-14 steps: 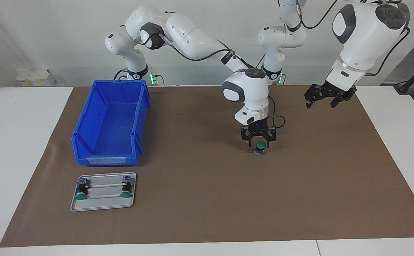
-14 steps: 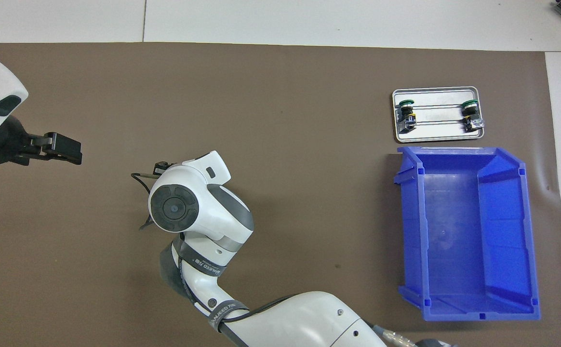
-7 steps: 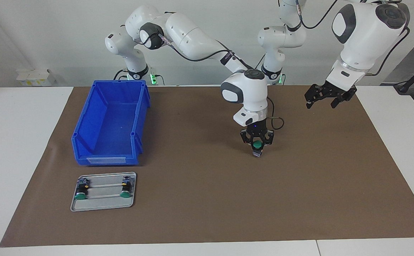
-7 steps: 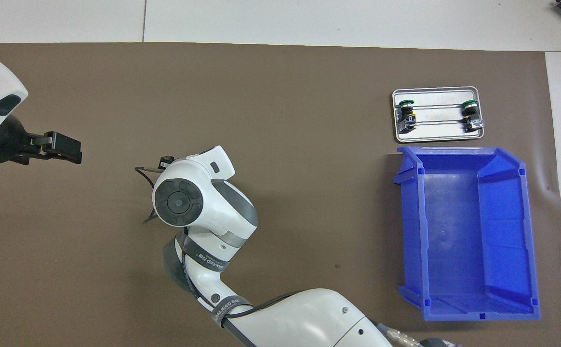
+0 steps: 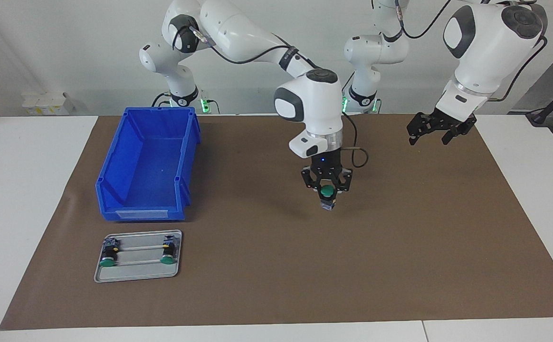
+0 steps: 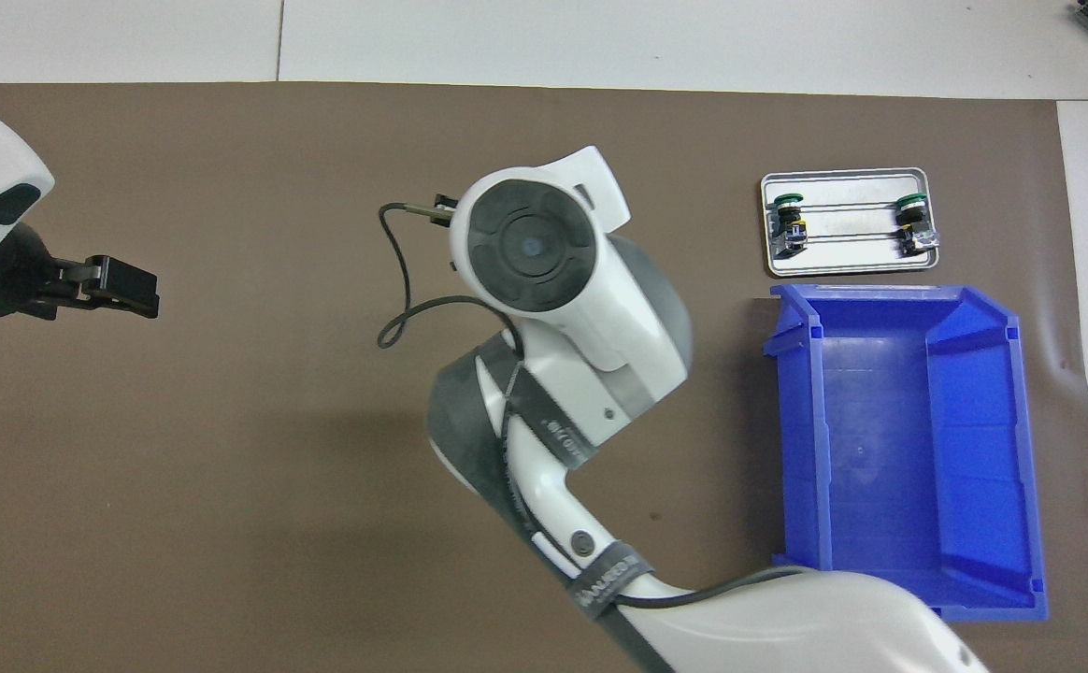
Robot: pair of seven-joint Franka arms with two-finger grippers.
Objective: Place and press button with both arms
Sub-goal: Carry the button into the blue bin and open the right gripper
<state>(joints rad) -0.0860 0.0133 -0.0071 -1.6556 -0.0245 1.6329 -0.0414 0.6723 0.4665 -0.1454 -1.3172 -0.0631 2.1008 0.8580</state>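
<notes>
My right gripper (image 5: 326,188) is shut on a button (image 5: 326,193) with a green cap and holds it in the air over the middle of the brown mat (image 5: 400,247). In the overhead view the right arm's wrist (image 6: 530,248) hides both the gripper and the button. My left gripper (image 5: 434,129) hangs open and empty over the mat toward the left arm's end; it also shows in the overhead view (image 6: 123,287). Two more green-capped buttons (image 5: 108,261) (image 5: 166,259) lie in a small metal tray (image 5: 138,274).
A blue open bin (image 5: 188,156) stands on the mat toward the right arm's end, with the tray (image 6: 843,264) beside it, farther from the robots. The bin (image 6: 801,449) holds nothing that I can see. White table surrounds the mat.
The right gripper closed on the button that stood on the mat, lifted it and carried it toward the bin's end. The left arm has stayed still.
</notes>
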